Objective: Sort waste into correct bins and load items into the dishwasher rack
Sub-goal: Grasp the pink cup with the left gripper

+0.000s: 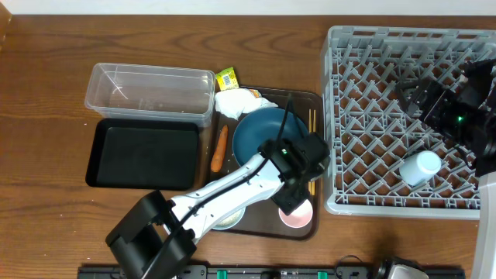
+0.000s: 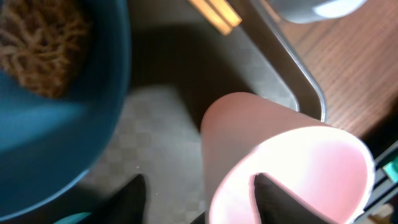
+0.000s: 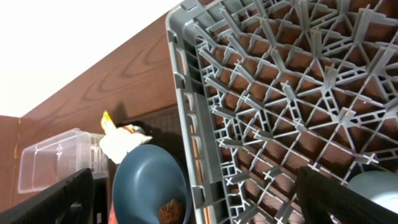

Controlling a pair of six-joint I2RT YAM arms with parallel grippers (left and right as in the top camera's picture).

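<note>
My left gripper (image 1: 294,198) is open over the pink cup (image 1: 297,215), which stands at the front right of the brown serving tray (image 1: 267,226). In the left wrist view the gripper (image 2: 198,186) has one finger inside the pink cup (image 2: 280,149) and one outside its wall. The blue plate (image 1: 262,132) holds brown food scraps (image 2: 38,43). The chopsticks (image 1: 312,122) lie by the grey rack (image 1: 333,116). A pale cup (image 1: 419,167) lies in the rack. My right gripper (image 1: 435,101) is open and empty above the rack (image 3: 292,93).
The clear tub (image 1: 151,91) and the black tray (image 1: 143,153) stand on the left. The carrot (image 1: 220,149), tissue (image 1: 239,101) and yellow-green packet (image 1: 226,77) lie by the plate. The white bowl (image 1: 227,221) is partly hidden under my left arm.
</note>
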